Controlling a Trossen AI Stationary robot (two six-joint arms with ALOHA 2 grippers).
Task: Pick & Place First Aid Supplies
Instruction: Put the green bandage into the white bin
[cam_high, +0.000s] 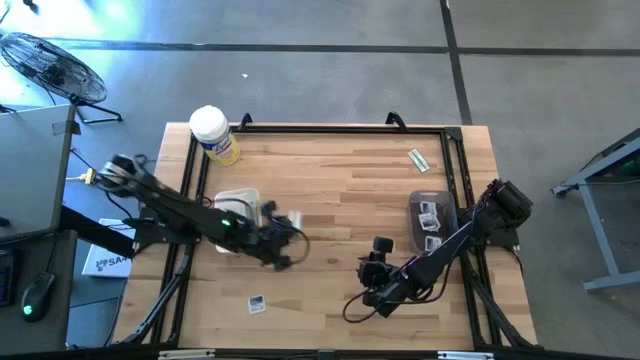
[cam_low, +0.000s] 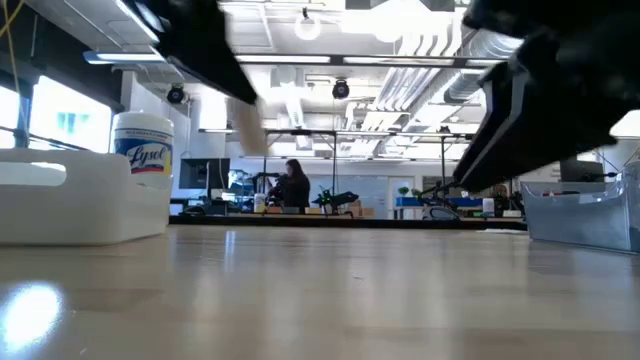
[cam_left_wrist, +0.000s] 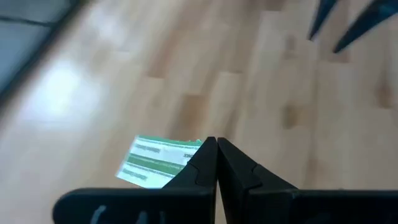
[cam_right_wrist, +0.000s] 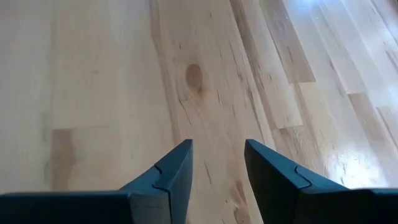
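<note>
Canister (cam_high: 214, 135) nr tray (cam_high: 236, 203), table's (cam_high: 340, 180) corner.

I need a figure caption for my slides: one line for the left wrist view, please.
Left gripper, fingers closed on a green-striped strip packet, held above the bare wooden table.

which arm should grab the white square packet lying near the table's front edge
Probably right: the right gripper hangs open and empty over bare wood, while the left gripper is shut on a green-printed strip. Neither is much nearer the square packet.
</note>
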